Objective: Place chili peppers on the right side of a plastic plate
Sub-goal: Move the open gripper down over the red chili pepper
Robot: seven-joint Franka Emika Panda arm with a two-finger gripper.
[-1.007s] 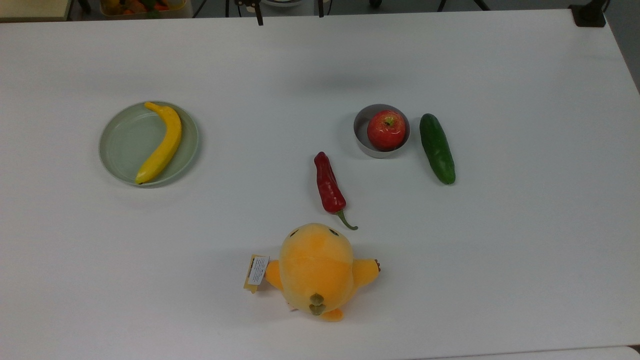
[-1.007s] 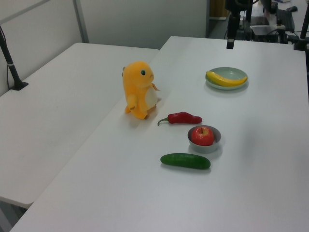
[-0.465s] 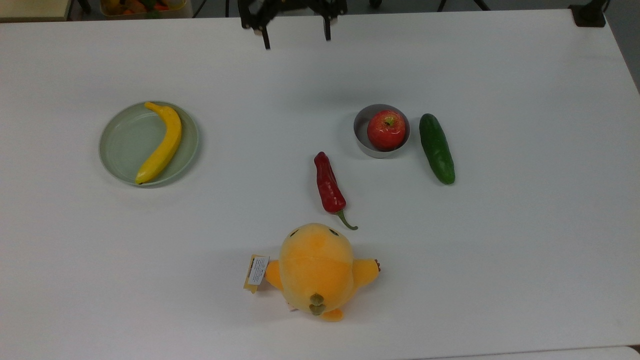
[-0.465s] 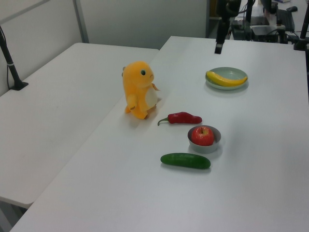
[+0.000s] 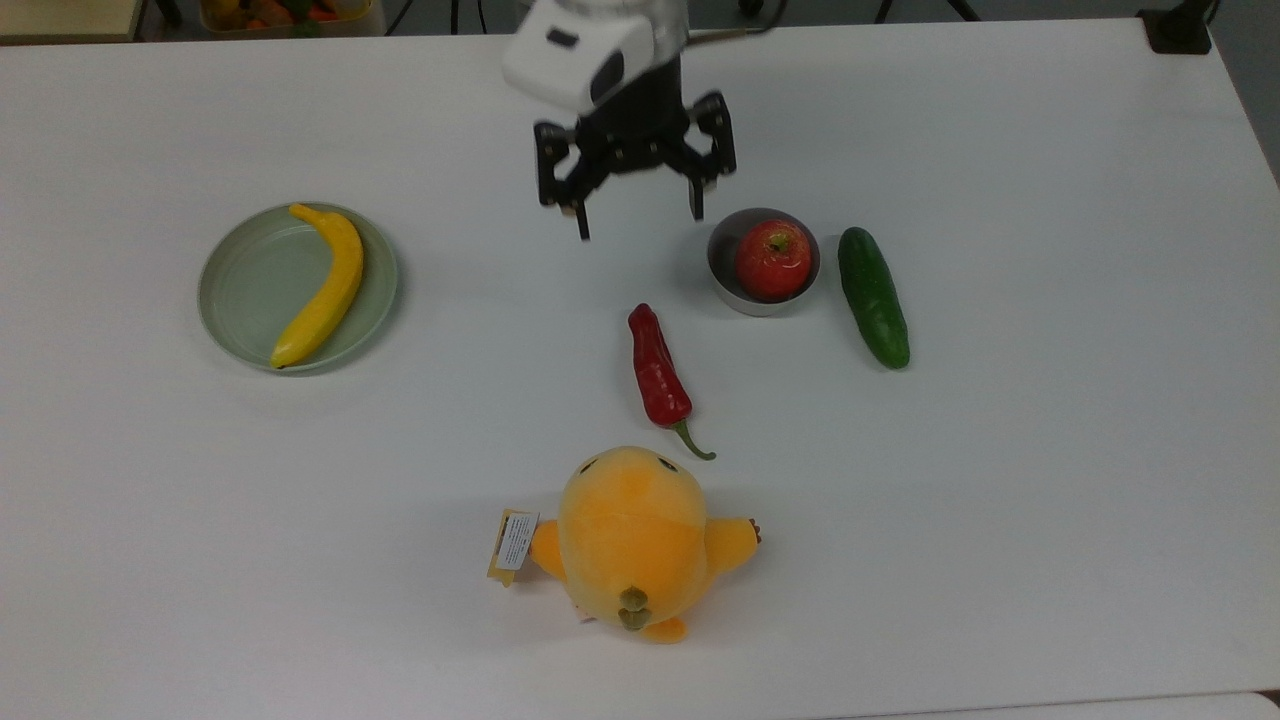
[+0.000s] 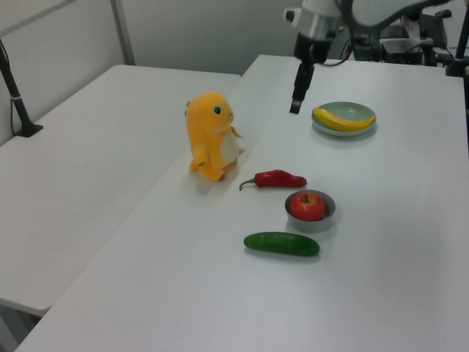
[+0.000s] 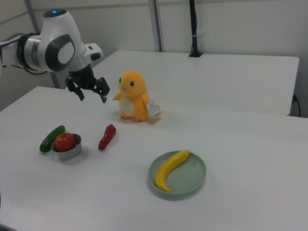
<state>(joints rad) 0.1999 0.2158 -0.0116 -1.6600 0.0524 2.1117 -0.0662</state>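
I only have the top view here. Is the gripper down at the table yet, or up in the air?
Observer: Up in the air. In the right view the gripper hangs well above the table.
Operator: Okay. Is the yellow toy lying down or standing?
Observer: Standing. In the left view the toy is upright on its feet, much taller than the chili lying flat beside it.
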